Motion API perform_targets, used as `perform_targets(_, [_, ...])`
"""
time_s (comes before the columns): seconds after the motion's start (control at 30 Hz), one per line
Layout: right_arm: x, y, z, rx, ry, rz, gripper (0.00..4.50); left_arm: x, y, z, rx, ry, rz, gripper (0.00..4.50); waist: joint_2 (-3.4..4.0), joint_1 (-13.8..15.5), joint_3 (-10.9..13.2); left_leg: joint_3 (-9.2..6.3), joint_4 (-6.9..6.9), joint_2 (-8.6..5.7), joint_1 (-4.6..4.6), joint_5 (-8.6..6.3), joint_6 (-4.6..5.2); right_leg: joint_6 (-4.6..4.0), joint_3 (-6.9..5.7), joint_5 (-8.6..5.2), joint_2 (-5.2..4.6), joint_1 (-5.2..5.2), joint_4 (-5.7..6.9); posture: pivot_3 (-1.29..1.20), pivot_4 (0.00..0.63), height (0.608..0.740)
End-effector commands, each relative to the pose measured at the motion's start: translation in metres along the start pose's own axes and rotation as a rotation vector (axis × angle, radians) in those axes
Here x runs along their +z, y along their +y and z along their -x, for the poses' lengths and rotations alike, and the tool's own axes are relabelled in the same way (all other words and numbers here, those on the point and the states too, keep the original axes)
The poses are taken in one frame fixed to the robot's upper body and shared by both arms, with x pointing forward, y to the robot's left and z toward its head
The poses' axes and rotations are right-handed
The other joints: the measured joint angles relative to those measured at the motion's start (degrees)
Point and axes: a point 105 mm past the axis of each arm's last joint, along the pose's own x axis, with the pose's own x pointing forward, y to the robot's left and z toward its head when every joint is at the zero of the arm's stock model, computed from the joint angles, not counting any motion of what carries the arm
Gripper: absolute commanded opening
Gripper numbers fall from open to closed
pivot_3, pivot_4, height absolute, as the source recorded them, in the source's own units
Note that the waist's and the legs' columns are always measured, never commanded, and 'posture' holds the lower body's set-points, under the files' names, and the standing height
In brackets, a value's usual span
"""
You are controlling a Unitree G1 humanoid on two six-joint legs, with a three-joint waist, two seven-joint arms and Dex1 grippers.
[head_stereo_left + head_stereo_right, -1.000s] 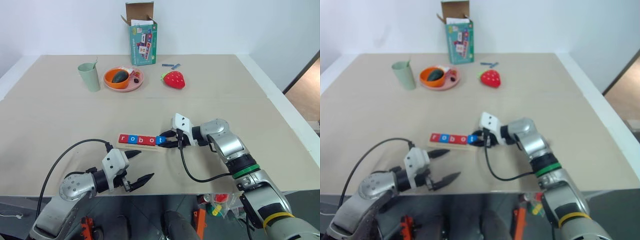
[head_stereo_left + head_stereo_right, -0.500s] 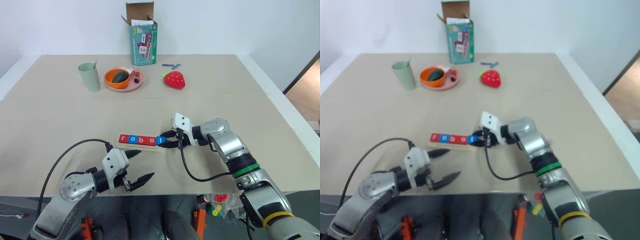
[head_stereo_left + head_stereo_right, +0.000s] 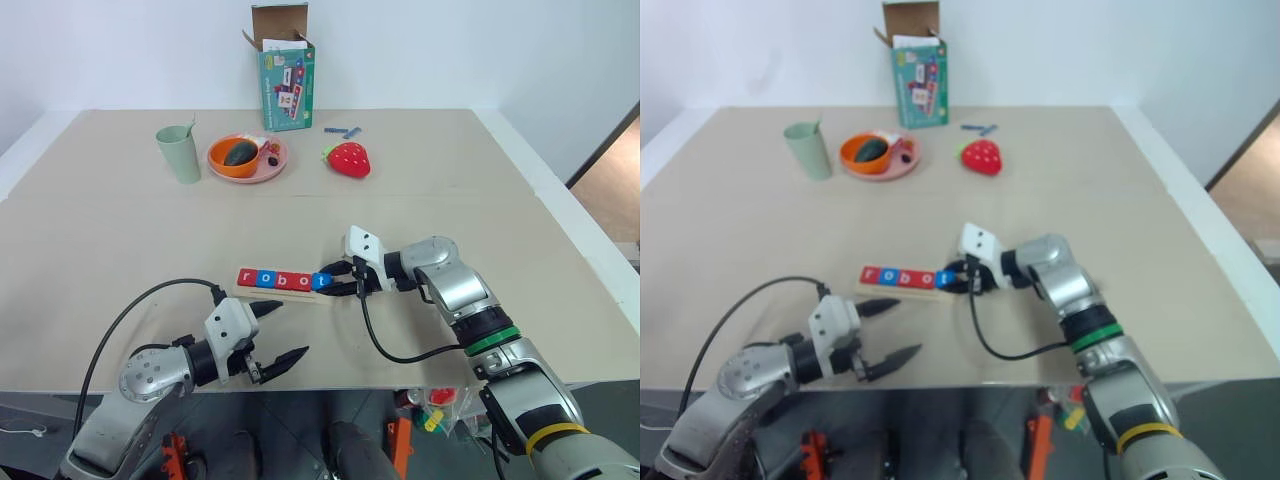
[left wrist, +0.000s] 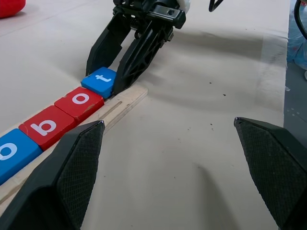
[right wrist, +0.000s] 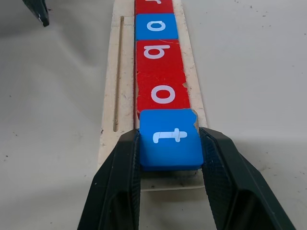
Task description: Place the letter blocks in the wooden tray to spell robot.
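The letter blocks [image 3: 283, 279] lie in a row on the wooden tray [image 3: 285, 295] at the table's middle front, reading r, o, b, o, t. Red, blue, red and red tiles lie flat in the tray [image 5: 115, 86]. The blue "t" block [image 5: 168, 143] sits at the tray's right end, slightly raised at its outer edge. My right gripper [image 3: 328, 282] reaches in from the right and is shut on that "t" block, one finger on each side. My left gripper [image 3: 292, 328] hangs open near the table's front edge, in front of the tray and apart from it.
At the back stand a green cup [image 3: 180, 152], a pink plate [image 3: 275, 163] bearing an orange bowl, a red strawberry toy [image 3: 347, 159], small blue sticks [image 3: 342, 131] and an open cardboard box [image 3: 285, 78]. A black cable loops by my left arm.
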Motion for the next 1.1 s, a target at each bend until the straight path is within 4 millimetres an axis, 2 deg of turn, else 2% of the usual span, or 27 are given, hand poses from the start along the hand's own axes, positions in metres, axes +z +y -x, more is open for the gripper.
perform_targets(0.03, [0.005, 0.003, 0.001, 0.019, -0.002, 0.017, 1.20, 0.007, 0.000, 0.001, 0.000, -0.019, -0.031, 4.50, 0.00, 0.0, 0.0, 0.00, 0.00, 0.00, 0.00, 0.00, 0.00, 0.00, 0.00, 0.00, 0.00, 0.00, 0.00, 0.00, 0.150, 0.740])
perform_targets(0.6, [-0.001, 0.008, -0.003, 0.028, 0.006, -0.006, 1.20, 0.005, -0.002, 0.003, -0.005, -0.012, -0.035, 4.50, 0.00, 0.0, 0.0, 0.00, -0.04, 0.00, 0.01, 0.00, 0.00, -0.06, 0.00, -0.04, 0.00, -0.01, 0.00, 0.00, 0.150, 0.740])
perform_targets(0.63, [-0.001, 0.008, -0.003, 0.028, 0.003, -0.008, 2.20, 0.005, -0.002, 0.003, -0.004, -0.012, -0.034, 4.50, 0.00, 0.0, 0.0, 0.00, -0.04, 0.00, 0.01, 0.00, 0.00, -0.06, 0.00, -0.04, 0.01, -0.01, 0.00, 0.00, 0.150, 0.740])
perform_targets(0.87, [0.004, 0.008, -0.001, 0.023, -0.018, -0.012, 4.48, 0.004, -0.002, 0.002, -0.008, -0.010, -0.033, 4.50, 0.00, 0.0, 0.0, 0.00, -0.02, -0.01, 0.01, 0.00, 0.00, -0.06, 0.01, -0.04, -0.01, 0.00, 0.00, 0.00, 0.150, 0.740])
perform_targets(0.97, [0.016, 0.005, 0.008, -0.012, -0.067, -0.025, 4.48, 0.004, -0.002, 0.003, -0.008, -0.010, -0.034, 4.50, 0.00, 0.0, 0.0, 0.02, -0.01, -0.02, -0.01, 0.00, 0.00, -0.06, 0.02, -0.04, -0.02, -0.02, 0.00, 0.00, 0.150, 0.740])
perform_targets(1.1, [0.031, -0.002, 0.029, -0.091, -0.168, -0.097, 4.48, 0.006, 0.020, 0.011, 0.114, -0.036, 0.000, 4.50, 0.00, 0.0, 0.0, -0.02, -0.05, -0.01, -0.16, 0.00, -0.01, 0.11, -0.01, 0.04, -0.01, -0.14, 0.00, 0.00, 0.150, 0.740])
